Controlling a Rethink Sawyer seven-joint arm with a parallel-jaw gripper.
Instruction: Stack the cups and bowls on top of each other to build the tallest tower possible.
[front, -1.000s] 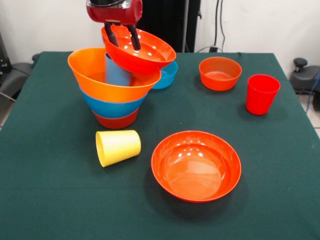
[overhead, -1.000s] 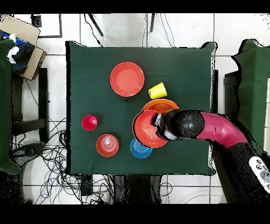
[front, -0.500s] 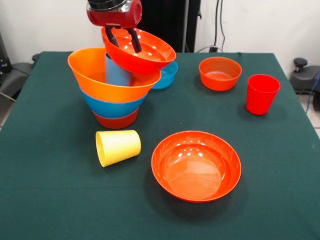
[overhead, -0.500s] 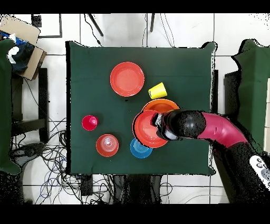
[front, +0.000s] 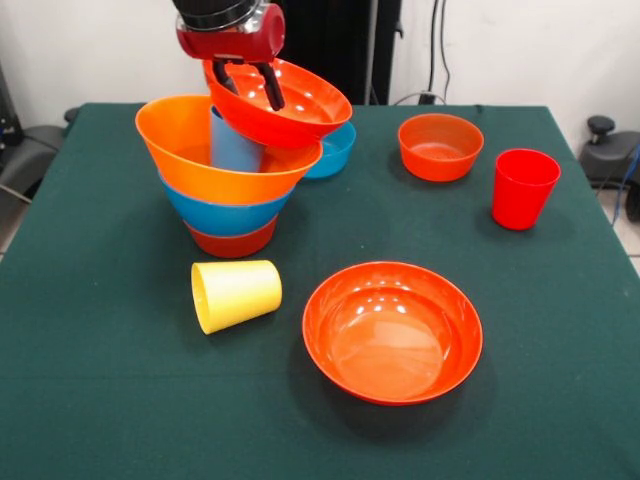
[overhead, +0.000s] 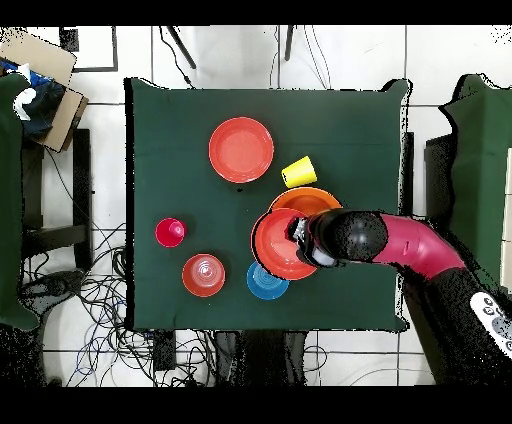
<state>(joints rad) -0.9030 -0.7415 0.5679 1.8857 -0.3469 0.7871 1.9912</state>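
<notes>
The hand hangs at the near rim of a tilted red-orange bowl, its two dark fingers spread apart, both inside the rim, so it looks open rather than clamped. That bowl rests askew atop the tower: a light blue cup stands inside the huge orange bowl, which nests in a blue bowl over a small red-orange bowl on the green worktop. Just beside the tower lies the yellow cup on its side. A wide shallow bowl sits near the front. Behind the tower is a small blue bowl; another red-orange bowl and the upright red cup stand well apart.
</notes>
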